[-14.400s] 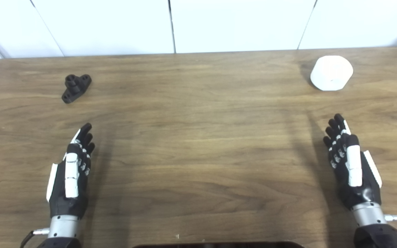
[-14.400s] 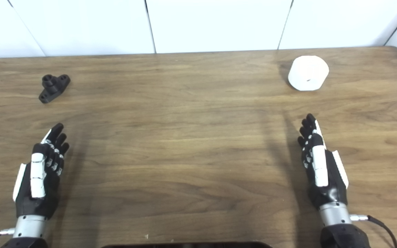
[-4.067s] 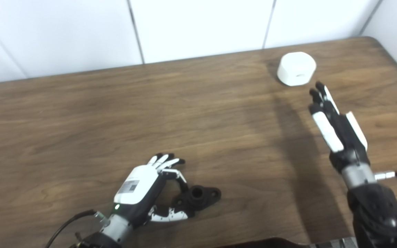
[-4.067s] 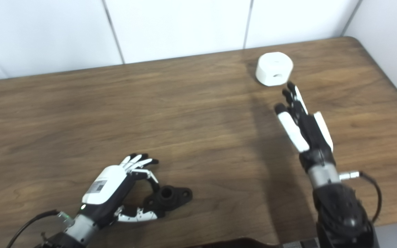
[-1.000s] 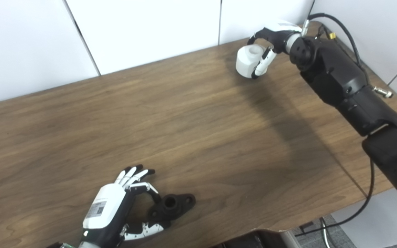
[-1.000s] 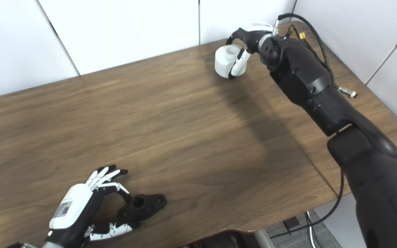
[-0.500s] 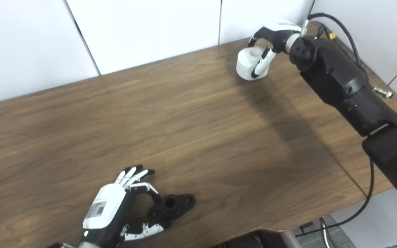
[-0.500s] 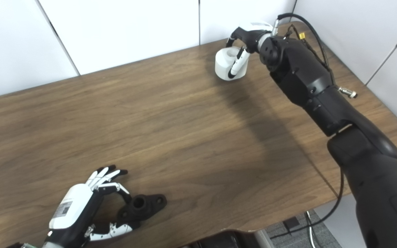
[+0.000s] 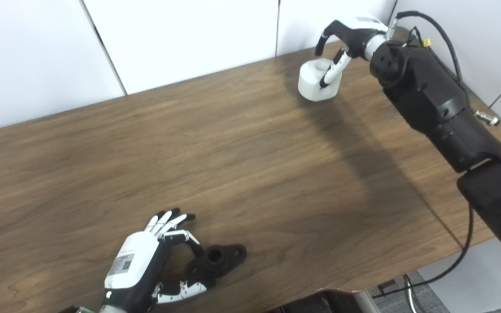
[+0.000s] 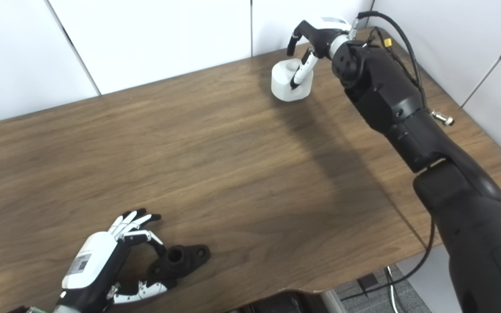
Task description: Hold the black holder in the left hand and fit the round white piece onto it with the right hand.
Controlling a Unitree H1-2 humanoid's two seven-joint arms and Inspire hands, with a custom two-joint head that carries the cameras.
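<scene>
The black holder [image 9: 218, 259] sits low on the tabletop [image 9: 233, 165], near the front edge, and the left hand [image 9: 146, 265] has its fingers and thumb curled around the holder's near end. The holder looks to be resting on the wood, not lifted, so I read this as a steadying grip: pin it down with the socket facing up and ready to receive the other part.

Over at the far right corner, the round white piece [image 9: 315, 80] stands on the tabletop with its hollow top facing up. The right hand [image 9: 342, 41] hovers over it, fingers spread and arched above the rim. One finger points down against the piece's right side, but nothing is clamped; the hand is open and holds nothing at this instant. My guess is that it's lining up a grasp from above, which would leave the piece's underside free to drop onto the holder.

The two parts are well apart, at diagonal ends of the surface, so a long carry lies ahead.

The tabletop is dark brown wood grain, with nothing else on it. Plain white wall panels stand behind it and to the right. A black cable [image 9: 450, 269] hangs off the right arm past the tabletop's edge, and grey floor shows below.
</scene>
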